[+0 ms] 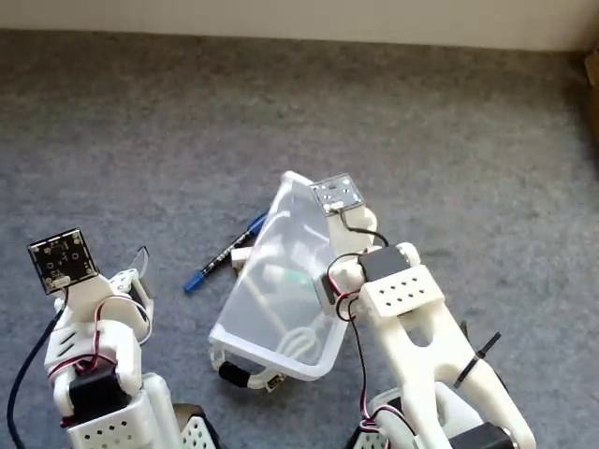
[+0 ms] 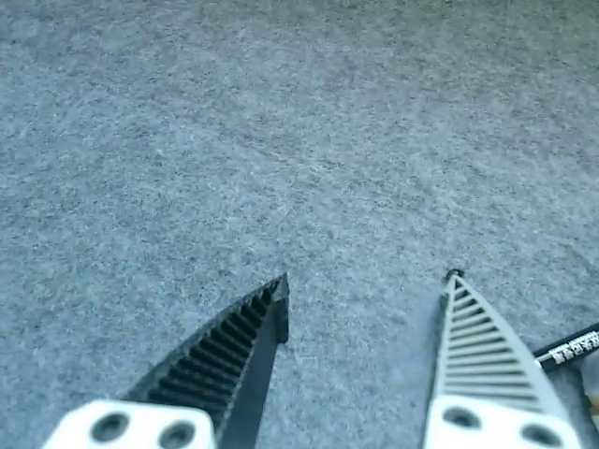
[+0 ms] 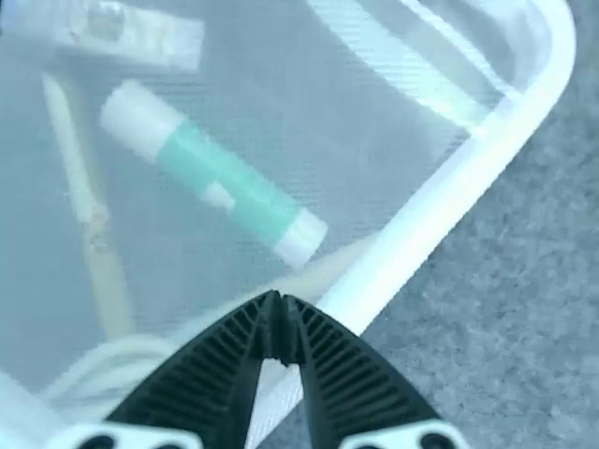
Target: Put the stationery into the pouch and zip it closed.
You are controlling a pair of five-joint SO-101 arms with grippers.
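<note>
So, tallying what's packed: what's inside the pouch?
Through the mesh pouch: a green-and-white glue stick, a pale thin stick and a clear-wrapped item. The right end effector hides the part beneath it.

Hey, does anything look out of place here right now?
Yes. The blue pen lies outside on the grey surface, right beside the pouch, while the glue stick is already inside. The pouch itself lies askew, at a slant.

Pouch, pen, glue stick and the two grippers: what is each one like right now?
Pouch: lying on the carpet, zip unclear.
Glue stick: inside the pouch.
Pen: on the carpet, outside the pouch.
Left gripper: open, empty, over bare carpet.
Right gripper: shut, tips at the pouch's edge.
</note>
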